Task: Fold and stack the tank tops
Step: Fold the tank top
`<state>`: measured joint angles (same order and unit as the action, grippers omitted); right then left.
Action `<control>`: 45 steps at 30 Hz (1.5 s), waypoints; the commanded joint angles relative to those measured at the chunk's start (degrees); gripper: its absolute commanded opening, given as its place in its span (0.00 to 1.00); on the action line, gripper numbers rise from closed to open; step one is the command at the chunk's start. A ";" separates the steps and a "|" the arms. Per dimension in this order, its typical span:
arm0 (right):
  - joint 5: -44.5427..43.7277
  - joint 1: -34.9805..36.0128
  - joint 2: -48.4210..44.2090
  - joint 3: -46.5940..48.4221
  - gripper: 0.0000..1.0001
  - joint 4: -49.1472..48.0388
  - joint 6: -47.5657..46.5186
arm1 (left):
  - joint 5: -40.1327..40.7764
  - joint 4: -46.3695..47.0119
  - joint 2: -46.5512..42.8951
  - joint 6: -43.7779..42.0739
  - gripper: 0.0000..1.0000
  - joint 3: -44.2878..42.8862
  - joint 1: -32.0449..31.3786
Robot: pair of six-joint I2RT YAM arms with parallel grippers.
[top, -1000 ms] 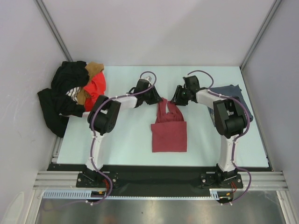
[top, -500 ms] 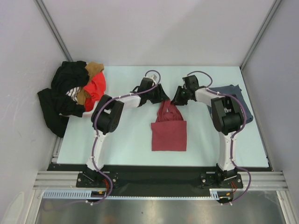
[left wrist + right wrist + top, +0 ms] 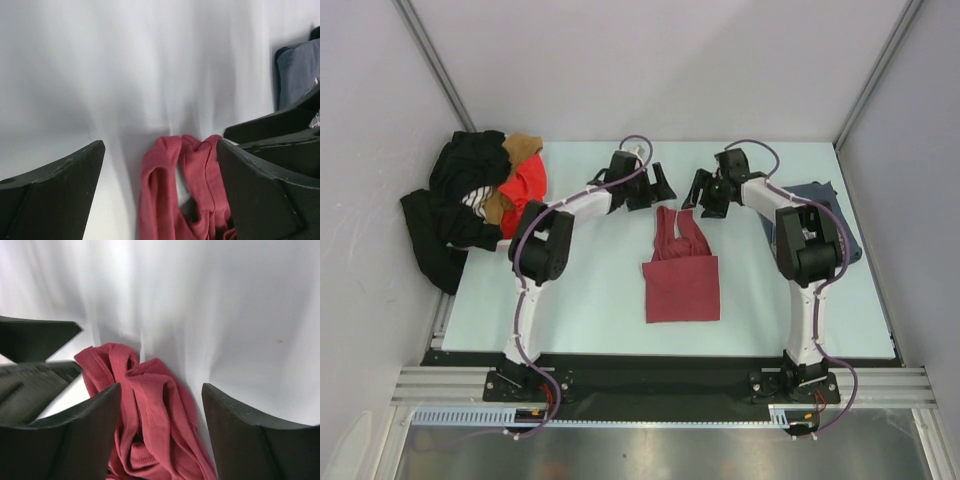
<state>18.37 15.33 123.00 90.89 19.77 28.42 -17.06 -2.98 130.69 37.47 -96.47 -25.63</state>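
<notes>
Maroon top lies on the bench, middle, body folded to a rectangle, straps crumpled at the far end. Grey top is at the right, partly hidden by right arm. Left pincer & right pincer hang just beyond the straps.

Left wrist: jaws wide, nothing between.

Right wrist: jaws apart also, holding nothing, bunched straps below.

Cloth looks light, soft, limp, w/ no stiffness. Best hold, I think: corners of a folded edge, both layers together.
</notes>
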 commanded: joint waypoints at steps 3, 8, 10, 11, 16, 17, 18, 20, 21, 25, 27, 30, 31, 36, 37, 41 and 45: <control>-2.90 -0.30 -10.84 -0.09 0.80 2.47 -1.62 | 4.49 -6.24 -11.51 -6.27 1.00 1.26 1.46; -3.08 -0.13 -22.61 -14.64 0.76 1.06 -1.27 | 6.25 -1.77 -27.31 -5.92 1.00 23.79 0.76; -4.04 0.13 -29.44 -20.46 0.71 1.15 -1.27 | 7.74 0.52 -34.76 -5.40 1.00 30.86 -0.90; -4.57 0.22 -31.57 -23.10 0.70 1.50 -1.01 | 8.44 0.78 -37.15 -5.13 1.00 36.73 -1.61; -6.06 1.71 -45.81 -42.53 0.65 3.43 -0.30 | 11.95 0.96 -50.59 -1.63 1.00 50.74 -9.41; -6.33 2.50 -50.18 -44.55 0.64 4.83 0.05 | 12.48 0.70 -52.19 -0.92 1.00 54.16 -11.09; -6.42 2.77 -52.14 -46.40 0.64 5.36 0.75 | 13.45 0.44 -54.64 -0.30 0.99 55.50 -12.85; -6.51 4.17 -55.83 -51.50 0.64 6.77 1.98 | 16.26 -0.70 -56.59 2.51 0.98 59.09 -17.78; -6.68 6.09 -58.55 -53.08 0.64 8.17 2.51 | 16.62 -0.79 -57.30 3.56 0.97 60.33 -19.10; -8.25 12.69 -63.58 -58.28 0.63 10.55 8.46 | 16.54 1.48 -61.16 11.28 0.92 67.45 -24.80; -9.14 15.59 -66.03 -60.48 0.62 10.73 10.41 | 16.97 4.46 -62.40 13.40 0.89 70.71 -26.66; -10.28 18.06 -66.66 -61.89 0.59 10.73 12.35 | 18.45 6.41 -61.36 15.26 0.83 72.12 -29.39; -10.37 18.50 -66.49 -62.06 0.57 10.55 12.53 | 18.29 6.93 -60.74 15.43 0.82 72.21 -29.57; -12.92 18.68 -64.56 -61.98 0.50 9.06 11.83 | 18.90 8.87 -55.74 15.09 0.78 70.54 -30.62; -13.62 18.59 -64.12 -61.98 0.49 8.71 11.65 | 19.08 9.31 -55.20 15.17 0.77 70.45 -30.71; -14.50 18.68 -60.52 -61.80 0.45 6.08 11.04 | 18.47 11.51 -52.30 15.35 0.60 69.58 -30.71; -14.41 18.68 -57.53 -61.89 0.39 3.70 10.51 | 17.59 11.51 -49.93 15.52 0.52 68.69 -30.71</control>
<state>5.37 33.69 63.92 28.69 27.00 39.11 0.27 8.93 78.87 52.60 -26.59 -55.92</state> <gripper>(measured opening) 0.401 0.525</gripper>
